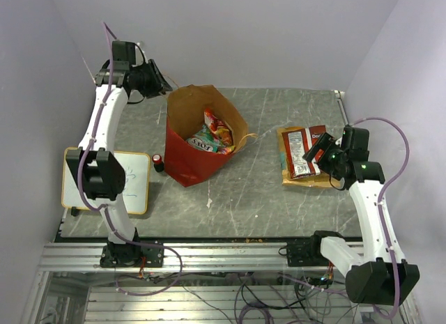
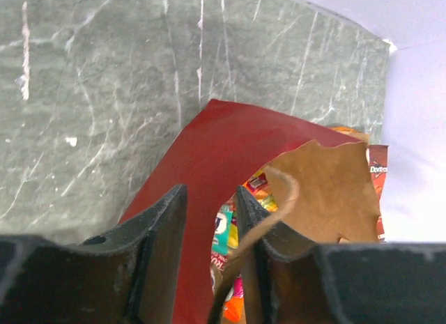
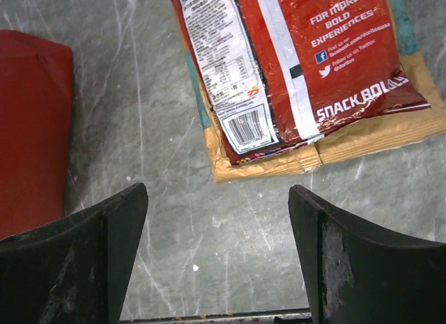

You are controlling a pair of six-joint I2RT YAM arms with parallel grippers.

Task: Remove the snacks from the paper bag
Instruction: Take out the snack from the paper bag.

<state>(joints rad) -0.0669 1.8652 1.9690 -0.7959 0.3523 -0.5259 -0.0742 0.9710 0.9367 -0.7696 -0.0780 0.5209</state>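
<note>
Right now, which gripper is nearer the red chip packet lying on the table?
Right. The right gripper hangs open at the red chip packet's edge; the left gripper is across the table, at the paper bag's handle.

Light is even and diffuse, falling from overhead, and gives the walls (image 1: 279, 31) a faint lilac cast. Shadows on the bench (image 1: 279, 205) are soft and faint. The top view is fairly sharp, its verticals leaning outward toward the edges. In the wrist views the left tool (image 2: 209, 198) and right tool (image 3: 217, 198) sit dark and soft-focused near the lens, while the bench is crisp. The paper bag (image 1: 188, 164) shows saturated red. The red packet (image 3: 313, 66) has a mild sheen, its print legible.
</note>
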